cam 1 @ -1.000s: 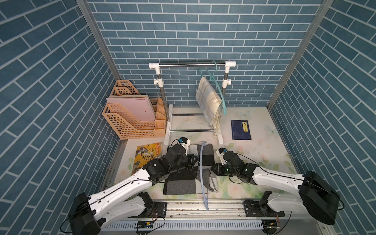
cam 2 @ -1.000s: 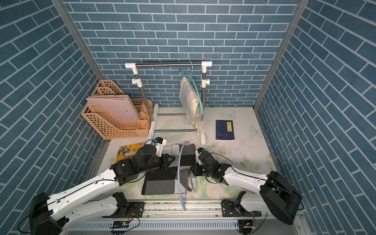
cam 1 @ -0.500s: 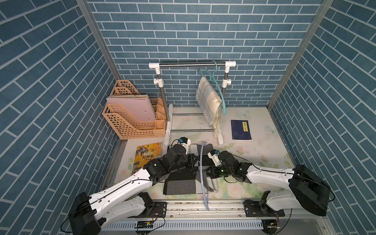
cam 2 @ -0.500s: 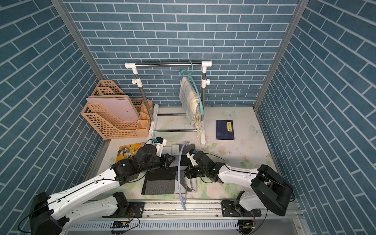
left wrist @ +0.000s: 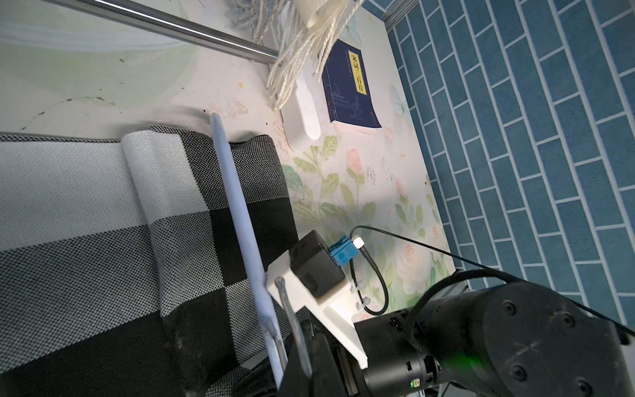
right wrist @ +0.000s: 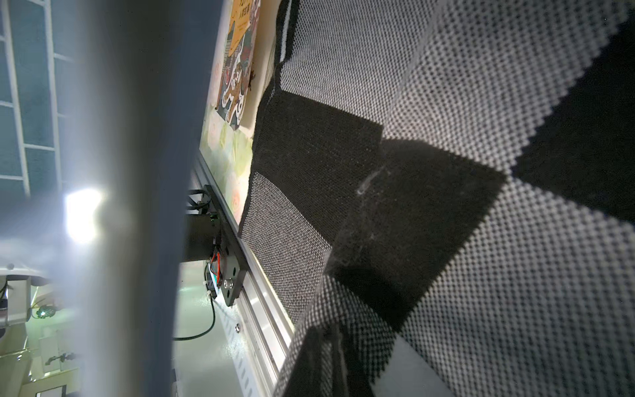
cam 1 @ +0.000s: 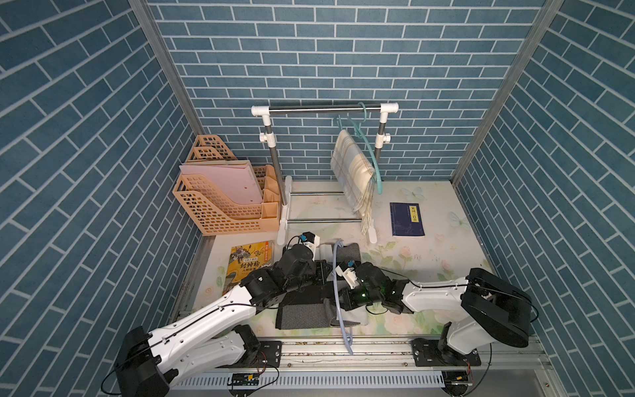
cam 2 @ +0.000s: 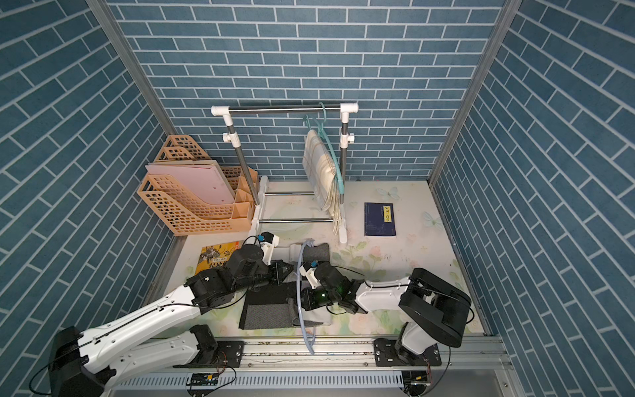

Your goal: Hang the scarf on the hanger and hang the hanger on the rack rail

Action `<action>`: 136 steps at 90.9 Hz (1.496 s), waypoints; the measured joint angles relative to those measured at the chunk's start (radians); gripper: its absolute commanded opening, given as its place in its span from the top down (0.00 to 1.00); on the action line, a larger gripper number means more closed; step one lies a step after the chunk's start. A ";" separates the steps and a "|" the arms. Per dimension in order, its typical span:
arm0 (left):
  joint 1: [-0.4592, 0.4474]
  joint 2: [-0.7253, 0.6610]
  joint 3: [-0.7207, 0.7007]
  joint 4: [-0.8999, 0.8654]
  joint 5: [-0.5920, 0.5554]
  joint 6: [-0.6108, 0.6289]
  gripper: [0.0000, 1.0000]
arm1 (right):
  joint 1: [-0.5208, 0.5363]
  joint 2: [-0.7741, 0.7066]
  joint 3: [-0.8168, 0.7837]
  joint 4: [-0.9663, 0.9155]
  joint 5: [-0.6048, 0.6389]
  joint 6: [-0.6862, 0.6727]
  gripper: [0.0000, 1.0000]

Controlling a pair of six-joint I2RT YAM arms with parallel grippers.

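A black, grey and white checked scarf [cam 1: 305, 314] [cam 2: 268, 316] lies flat at the table's front middle. A pale blue hanger [cam 1: 334, 275] [cam 2: 298, 285] arcs over it, one end out over the front rail. My left gripper [cam 1: 324, 275] [cam 2: 287, 271] is shut on the hanger; in the left wrist view the hanger [left wrist: 237, 213] runs across the scarf [left wrist: 86, 223] into my left gripper [left wrist: 288, 374]. My right gripper [cam 1: 340, 300] [cam 2: 304, 299] is low on the scarf under the hanger. In the right wrist view the scarf [right wrist: 446, 240] covers my right gripper [right wrist: 330, 371], hiding how its jaws stand.
At the back stands a white clothes rack [cam 1: 324, 110] with a teal hanger and a cream scarf [cam 1: 354, 172]. There is an orange file organiser [cam 1: 223, 202] at back left, a yellow comic book [cam 1: 249, 264] left of my arms, and a dark blue book [cam 1: 407, 220] at right.
My right arm has swung left, bringing its gripper from beside the scarf onto it under the hanger. The left arm has stayed put and the hanger has shifted a little left.
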 measured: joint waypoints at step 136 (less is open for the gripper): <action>-0.126 0.251 0.264 -0.115 -0.186 -0.116 0.69 | 0.180 -0.182 0.166 -0.452 1.013 0.029 0.45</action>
